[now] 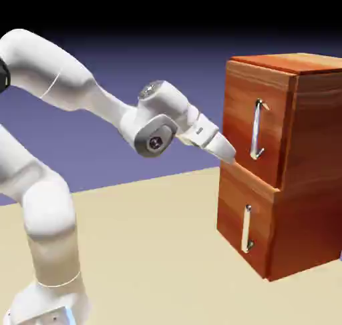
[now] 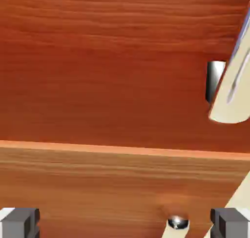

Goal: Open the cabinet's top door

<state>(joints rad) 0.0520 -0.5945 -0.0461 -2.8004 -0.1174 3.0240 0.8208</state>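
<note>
Positioned near the lower edge of the closed top door (image 1: 242, 127), jaws spread wide, gripping nothing, handle (image 1: 255, 130) untouched.

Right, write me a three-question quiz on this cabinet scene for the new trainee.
1. True or false: the gripper is closed on a door handle.
2. Fill in the blank: the handle on the top door is ______ than the handle on the bottom door.
3. Multiple choice: what is the cabinet made to look like? (a) white plastic (b) reddish-brown wood (c) green metal

Key: 1. False, its fingertips stand wide apart with nothing gripped. 2. longer. 3. b.
</note>
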